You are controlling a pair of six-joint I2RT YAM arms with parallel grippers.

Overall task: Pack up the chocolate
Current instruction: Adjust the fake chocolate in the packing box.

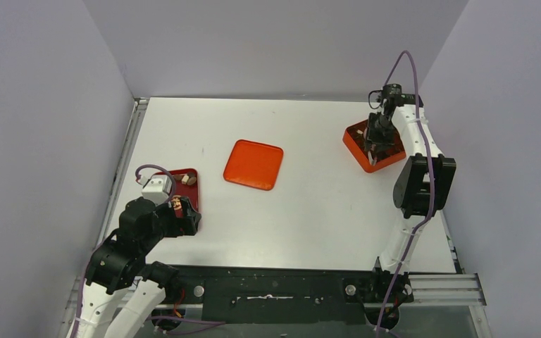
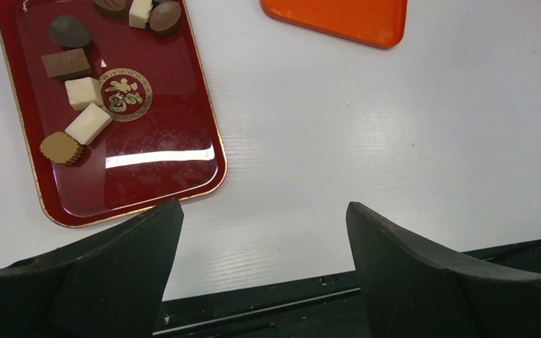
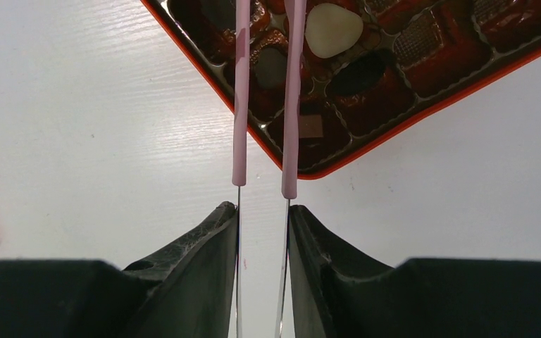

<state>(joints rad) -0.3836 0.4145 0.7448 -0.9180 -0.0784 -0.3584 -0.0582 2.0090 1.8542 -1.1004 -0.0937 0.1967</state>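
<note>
Pink tongs (image 3: 292, 105) held slightly open in our right hand (image 3: 263, 210), tips over the orange box (image 3: 430, 67); we should release only above an empty cell, while most chocolate (image 2: 83, 91) sits on the red tray (image 2: 162, 120) near our wide-open, empty left hand (image 2: 264, 208).

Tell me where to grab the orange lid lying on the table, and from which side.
Probably its near edge. The orange lid lies flat on the table and looks too wide for the jaws to span. The open left gripper could come in low from the near side, with one finger over the edge and one slipped under it.
</note>
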